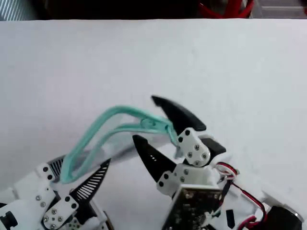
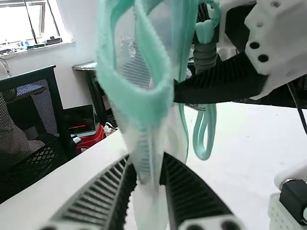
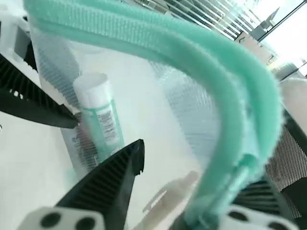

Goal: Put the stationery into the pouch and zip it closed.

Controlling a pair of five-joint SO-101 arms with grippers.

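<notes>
Pouch [image 1: 117, 128] rim pinched by left end effector [image 2: 146, 177]; right end effector [image 1: 144, 119] splayed wide, table [image 1: 230, 62] broad beyond

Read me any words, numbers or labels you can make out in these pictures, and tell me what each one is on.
Tube inside the pouch: dark print on its label, too blurred to read.
Finger of the right gripper: small light marks, too small to read.
No other text.
</notes>
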